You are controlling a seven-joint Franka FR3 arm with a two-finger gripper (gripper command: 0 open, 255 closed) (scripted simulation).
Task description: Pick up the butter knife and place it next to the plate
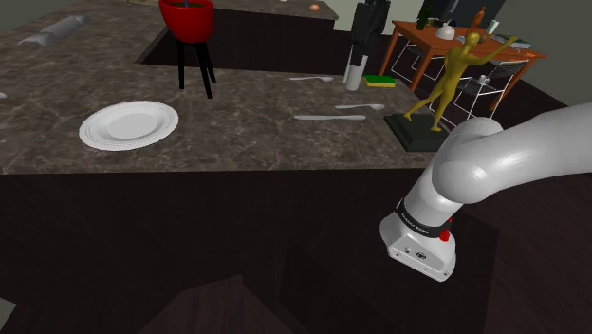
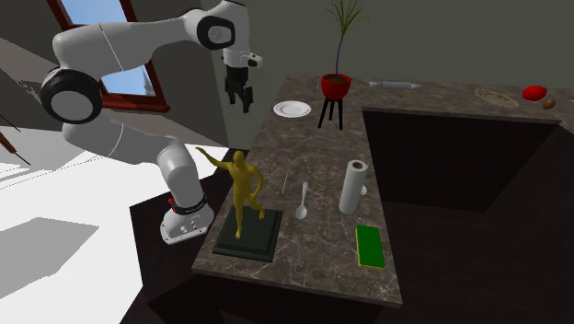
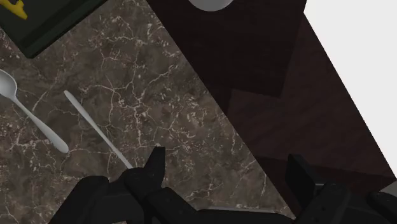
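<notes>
I am approaching: the fingers (image 3: 154, 167) are wide apart, holding nothing. Next I must centre them across the thin butter knife (image 3: 97, 129).

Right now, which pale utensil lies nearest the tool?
The thin, straight pale butter knife, which has no bowl; the pale round-bowled spoon beside it lies farther.

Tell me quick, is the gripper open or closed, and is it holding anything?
Gripper: open, holding nothing; the knife lies on the counter beside the spoon.
</notes>
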